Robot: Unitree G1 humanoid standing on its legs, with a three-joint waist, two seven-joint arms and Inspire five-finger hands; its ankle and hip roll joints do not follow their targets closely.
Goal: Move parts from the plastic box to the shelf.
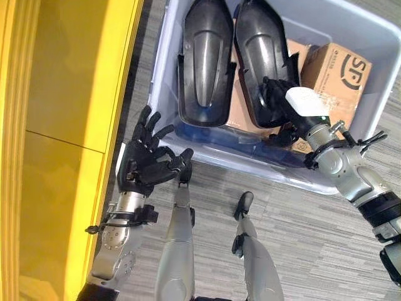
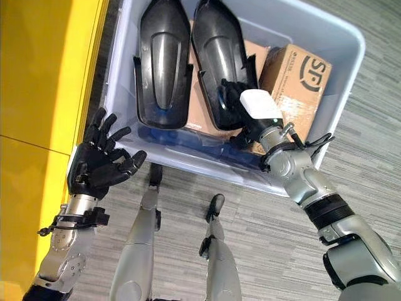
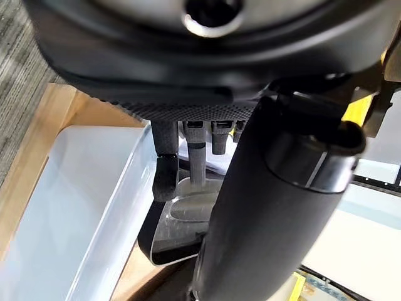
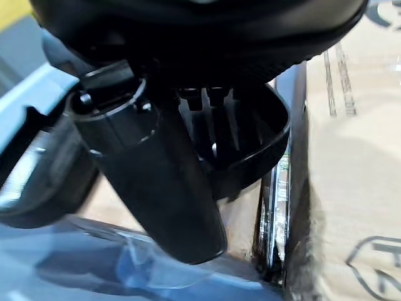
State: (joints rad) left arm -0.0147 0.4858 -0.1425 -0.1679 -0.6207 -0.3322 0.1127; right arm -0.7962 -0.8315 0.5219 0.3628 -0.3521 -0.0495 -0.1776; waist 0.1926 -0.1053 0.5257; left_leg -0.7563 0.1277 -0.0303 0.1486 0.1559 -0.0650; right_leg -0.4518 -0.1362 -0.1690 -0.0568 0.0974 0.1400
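Yellow shelf (image 1: 62, 125) panelling stands to the left of the plastic box (image 1: 369, 37), which serves as the landmark here. Just outside the box's near-left corner, over the floor (image 1: 301, 238), hovers the left hand (image 1: 145, 164), fingers spread and holding nothing; it seems kept clear and ready, perhaps to help carry once a part is lifted. Inside the box two dark moulded parts lie side by side, hollow sides up: the left part (image 1: 205, 59) lies toward the box's left wall, untouched, and the right part (image 1: 262, 53) is just beside it, nearer the middle. The right hand (image 2: 241, 103) reaches over the box's near wall onto the near end of the right part; from its wrist camera the fingers dip into the part's hollow with the thumb outside its rim, so I judge it is about to grasp that edge to lift it. A cardboard carton (image 1: 335, 66) lies at the box's right end, and more cardboard lies beneath the parts.
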